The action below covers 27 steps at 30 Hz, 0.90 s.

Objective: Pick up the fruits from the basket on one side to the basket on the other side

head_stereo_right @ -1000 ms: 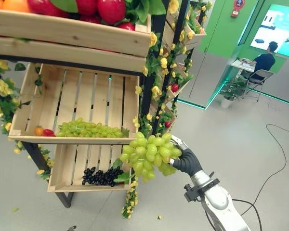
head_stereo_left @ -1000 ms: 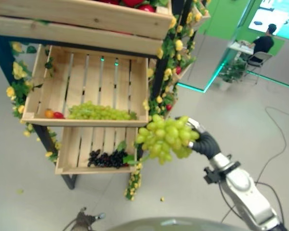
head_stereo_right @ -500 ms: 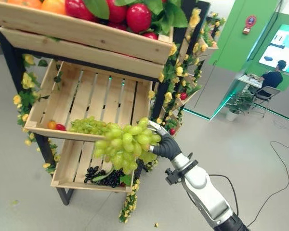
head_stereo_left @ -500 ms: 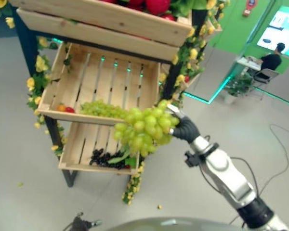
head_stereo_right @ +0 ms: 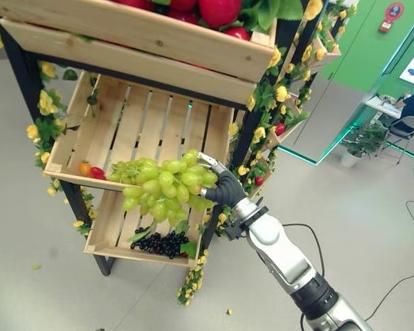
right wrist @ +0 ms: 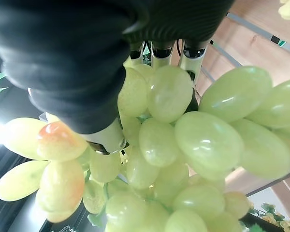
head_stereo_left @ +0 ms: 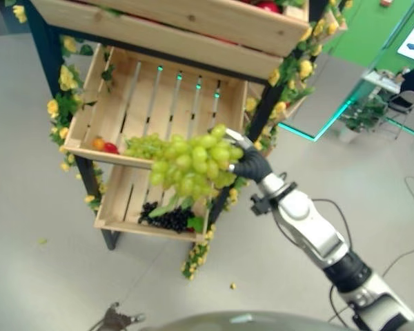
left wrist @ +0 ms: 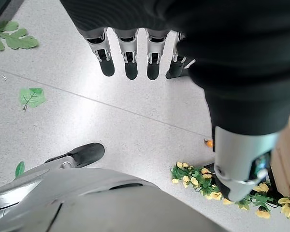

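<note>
A large bunch of green grapes (head_stereo_right: 167, 186) is gripped by the right hand (head_stereo_right: 224, 187), whose fingers (right wrist: 157, 50) are curled into the top of the bunch, with the thumb pressed against it, as the right wrist view shows. The bunch is held in the air in front of the front edge of the middle crate (head_stereo_right: 127, 134) of a wooden shelf rack, at about 9 o'clock from the hand. In that crate a second bunch of green grapes (head_stereo_right: 127, 169) is seen lying along the front rail, just behind the held bunch, and at 9 o'clock from it a small orange fruit (head_stereo_right: 85, 167) and a red fruit (head_stereo_right: 96, 172) lie side by side near the crate's left corner. In the lower crate (head_stereo_right: 110, 227), at 6 o'clock from the held bunch, a cluster of dark grapes (head_stereo_right: 163, 243) with green leaves is seen. Red fruits (head_stereo_right: 219, 9) are piled in the top crate (head_stereo_right: 138, 31). The rack's posts are wound with yellow flowers (head_stereo_right: 44, 103). In the left wrist view the left hand (left wrist: 130, 60) is seen with its fingers straight and relaxed, holding nothing, above the grey floor (left wrist: 111, 116), where green leaves (left wrist: 31, 96) are scattered. A seated person (head_stereo_right: 408, 110) is visible far off at 2 o'clock.
</note>
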Available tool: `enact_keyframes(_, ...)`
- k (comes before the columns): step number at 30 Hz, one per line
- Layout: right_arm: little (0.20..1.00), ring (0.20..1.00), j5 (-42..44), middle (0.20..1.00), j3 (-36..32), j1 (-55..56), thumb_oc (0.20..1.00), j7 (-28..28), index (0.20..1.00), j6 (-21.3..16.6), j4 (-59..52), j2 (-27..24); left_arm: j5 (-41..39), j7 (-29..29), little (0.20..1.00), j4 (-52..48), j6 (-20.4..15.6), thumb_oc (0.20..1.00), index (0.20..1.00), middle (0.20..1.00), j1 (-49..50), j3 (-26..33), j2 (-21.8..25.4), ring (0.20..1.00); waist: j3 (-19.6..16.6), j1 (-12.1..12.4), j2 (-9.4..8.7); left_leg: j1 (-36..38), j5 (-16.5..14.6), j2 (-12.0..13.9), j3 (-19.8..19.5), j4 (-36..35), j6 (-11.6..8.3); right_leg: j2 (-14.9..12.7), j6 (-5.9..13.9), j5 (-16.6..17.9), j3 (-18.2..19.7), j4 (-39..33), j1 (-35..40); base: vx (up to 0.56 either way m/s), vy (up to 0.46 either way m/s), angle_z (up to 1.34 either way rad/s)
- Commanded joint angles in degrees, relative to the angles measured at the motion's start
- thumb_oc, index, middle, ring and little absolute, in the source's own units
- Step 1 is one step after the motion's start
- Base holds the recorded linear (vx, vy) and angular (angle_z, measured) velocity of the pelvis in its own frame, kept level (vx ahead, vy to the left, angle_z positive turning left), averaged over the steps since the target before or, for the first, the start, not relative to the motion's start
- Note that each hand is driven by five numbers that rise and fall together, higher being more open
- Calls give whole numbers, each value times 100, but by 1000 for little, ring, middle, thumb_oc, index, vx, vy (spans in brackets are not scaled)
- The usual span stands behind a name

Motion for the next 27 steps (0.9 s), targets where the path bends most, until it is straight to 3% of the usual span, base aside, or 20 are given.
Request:
enact_keyframes(1, 200, 200, 315, 200, -104, -633, 200, -255, 200, -259, 32, 127, -126, -21, 1000, 288, -99, 1000, 1000, 1000, -374, -442, -109, 1000, -168, 183, -65, -56, -482, -204, -66, 264, 402, -374, 523, -105, 52, 543, -207, 36, -10, 2)
enact_keyframes(10, 200, 200, 324, 200, -30, -1393, 200, -534, 200, -182, 811, 52, -287, -70, 1000, 337, -112, 1000, 1000, 1000, -382, -636, -149, 1000, -110, 301, -102, -142, -444, -197, -125, 262, 387, -363, 510, -82, -42, 526, -224, 11, -3, 2)
enact_keyframes(20, 200, 200, 603, 200, 80, -2241, 200, -782, 200, -154, 1811, -103, -523, -104, 1000, 463, -149, 1000, 1000, 1000, -371, -841, -274, 1000, -79, 347, -18, -317, -353, -208, -192, 245, 361, -370, 501, -24, -106, 453, -294, 3, 5, 3)
enact_keyframes(27, 200, 200, 1142, 200, 144, -2878, 200, -642, 200, -164, 2100, -592, -658, -194, 1000, 627, -150, 1000, 1000, 1000, -352, -865, -288, 1000, -119, 311, 62, -370, -295, -225, -225, 200, 328, -369, 483, -11, -164, 400, -318, 3, 1, 2)
